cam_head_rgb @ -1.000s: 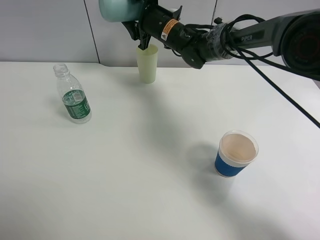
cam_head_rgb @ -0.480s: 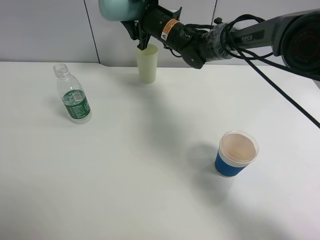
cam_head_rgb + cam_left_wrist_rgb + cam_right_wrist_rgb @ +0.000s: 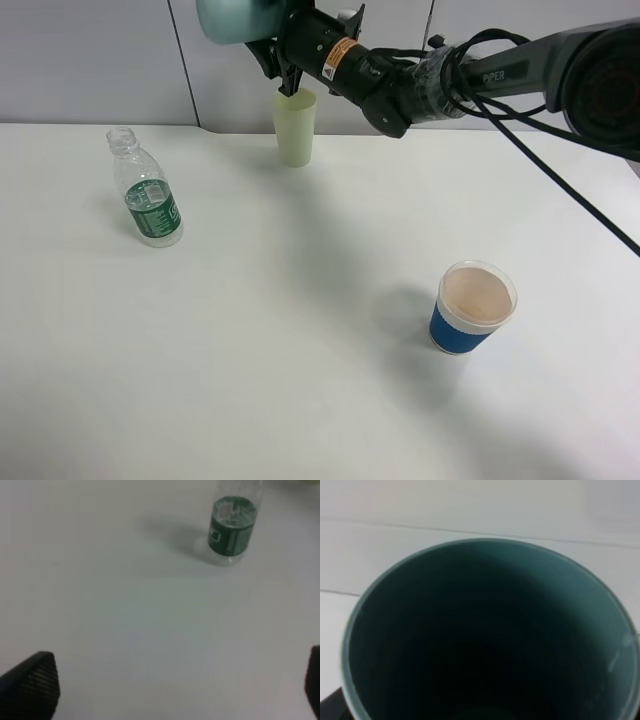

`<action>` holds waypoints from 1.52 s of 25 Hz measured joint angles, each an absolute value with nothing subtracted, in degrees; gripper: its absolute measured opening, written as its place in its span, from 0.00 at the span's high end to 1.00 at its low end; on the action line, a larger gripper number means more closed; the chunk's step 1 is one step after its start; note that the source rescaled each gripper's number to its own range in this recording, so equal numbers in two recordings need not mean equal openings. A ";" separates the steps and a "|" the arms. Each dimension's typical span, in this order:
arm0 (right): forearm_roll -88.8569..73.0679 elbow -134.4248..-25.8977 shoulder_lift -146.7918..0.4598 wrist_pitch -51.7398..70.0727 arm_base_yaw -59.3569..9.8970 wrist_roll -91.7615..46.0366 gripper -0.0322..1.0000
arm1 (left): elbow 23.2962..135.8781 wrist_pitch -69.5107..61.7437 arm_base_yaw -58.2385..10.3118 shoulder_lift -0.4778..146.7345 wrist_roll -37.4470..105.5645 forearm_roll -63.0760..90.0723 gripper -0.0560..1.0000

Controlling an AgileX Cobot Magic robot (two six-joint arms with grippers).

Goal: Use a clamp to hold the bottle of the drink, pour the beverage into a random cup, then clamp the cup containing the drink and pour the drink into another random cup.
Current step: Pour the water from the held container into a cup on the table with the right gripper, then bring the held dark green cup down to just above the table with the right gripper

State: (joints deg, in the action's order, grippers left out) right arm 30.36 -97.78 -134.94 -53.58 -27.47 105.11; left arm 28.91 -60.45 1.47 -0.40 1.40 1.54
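Observation:
My right gripper (image 3: 272,50) reaches across to the back of the table and is shut on a teal cup (image 3: 233,18), held high beside and above a pale green cup (image 3: 295,130). One finger overlaps the pale cup's rim in the exterior high view. The teal cup's dark inside (image 3: 490,635) fills the right wrist view; I cannot tell if it holds liquid. A clear, uncapped bottle with a green label (image 3: 147,190) stands at the left; it also shows in the left wrist view (image 3: 232,527). My left gripper (image 3: 170,690) is open and empty, well short of the bottle.
A blue cup with a white rim (image 3: 473,308) stands at the front right, its inside pale brown. The white table (image 3: 300,330) meets a grey wall just behind the pale green cup. The right arm's cables hang across the back right.
The right gripper with the teal cup has shifted very slightly upward. The bottle and both standing cups have not moved.

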 joint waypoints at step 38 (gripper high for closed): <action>81.04 -98.04 -119.98 -27.90 -33.62 80.64 0.97 | 28.91 -60.45 1.47 -0.40 1.40 1.40 0.00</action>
